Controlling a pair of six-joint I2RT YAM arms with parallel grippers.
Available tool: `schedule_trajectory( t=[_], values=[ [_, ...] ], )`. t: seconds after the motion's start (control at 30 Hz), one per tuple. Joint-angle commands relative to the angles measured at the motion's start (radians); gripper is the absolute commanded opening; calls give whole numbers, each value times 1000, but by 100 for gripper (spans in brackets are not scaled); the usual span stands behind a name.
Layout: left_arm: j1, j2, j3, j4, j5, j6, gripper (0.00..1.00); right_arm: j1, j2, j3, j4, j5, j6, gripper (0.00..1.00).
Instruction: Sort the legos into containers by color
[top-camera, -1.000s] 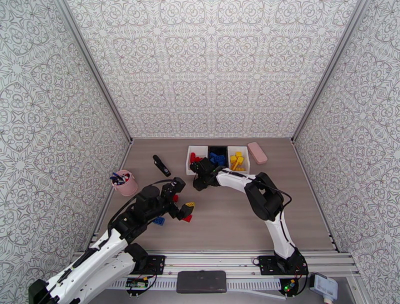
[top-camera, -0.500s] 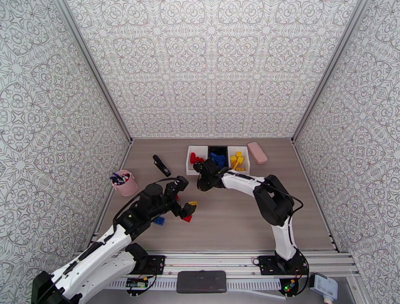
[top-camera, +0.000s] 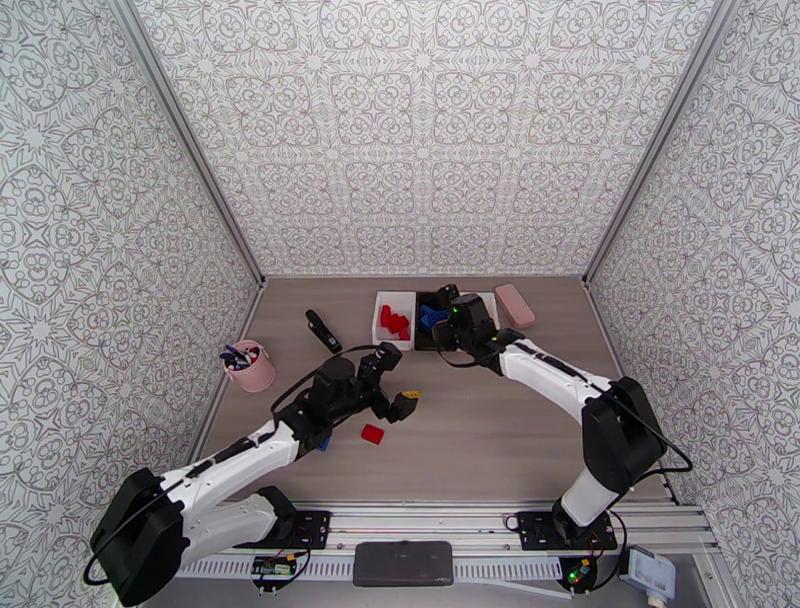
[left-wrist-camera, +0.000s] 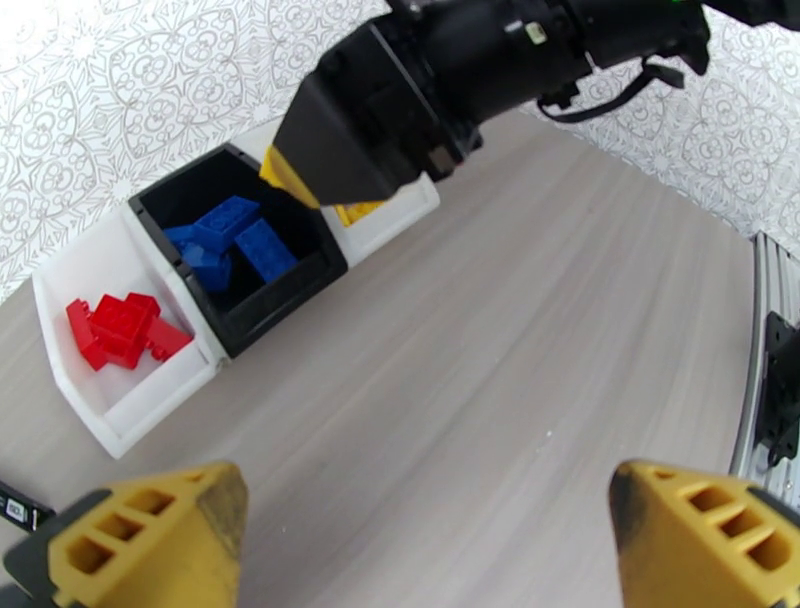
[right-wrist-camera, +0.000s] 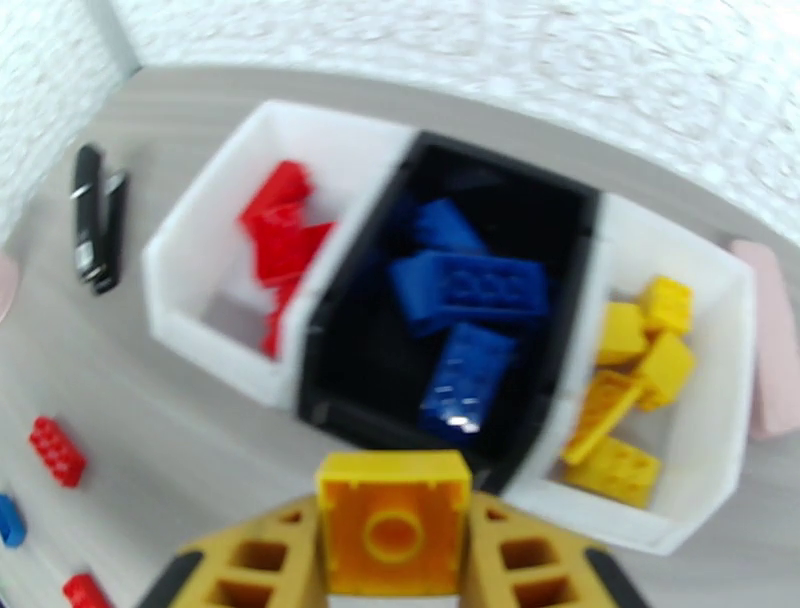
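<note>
Gripping a yellow lego at lower centre, the right end effector hangs near the black container; the left end effector stands wide open, empty.

Bright, even light, faint shadows; right-wrist pic motion-blurred esp. containers; other views sharp.

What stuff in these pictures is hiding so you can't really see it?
Tray with yellow legos: left wrist view, mostly behind the right gripper and its yellow lego.
Blue lego: top view, mostly under the left arm.
Pens: top view, too small to count.
Red lego: right wrist view, blurred, cut off by the bottom edge.
</note>
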Motion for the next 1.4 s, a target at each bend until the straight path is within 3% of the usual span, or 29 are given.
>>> schedule_trajectory(
  t=[0.0, 0.23, 0.47, 0.67, 0.77, 0.97, 1.1, 1.37],
  values=[
    [-11, 32, 63, 83, 3, -2, 100, -48, 5, -9, 27, 52, 25, 32],
    [-21, 71, 90, 89, 10, -3, 100, -154, 133, 71, 33, 5, 30, 32],
    [-21, 69, 95, 85, -2, -5, 100, -185, 234, 150, 31, 25, 45, 36],
    [-17, 38, 76, 82, -14, -11, 100, -185, 178, 124, 31, 38, 50, 60],
    [-19, 20, 69, 43, -130, -20, 100, -185, 120, 79, 64, -21, 22, 75],
    [-6, -34, 69, -138, -333, -122, 100, -159, -38, -75, 183, -187, -120, 89],
    [58, -54, 93, -350, -381, -233, 100, -119, -132, -161, 228, -289, -228, 99],
    [218, -10, 102, -613, -372, -389, 100, -27, -202, -197, 224, -465, -344, 100]
  ],
)
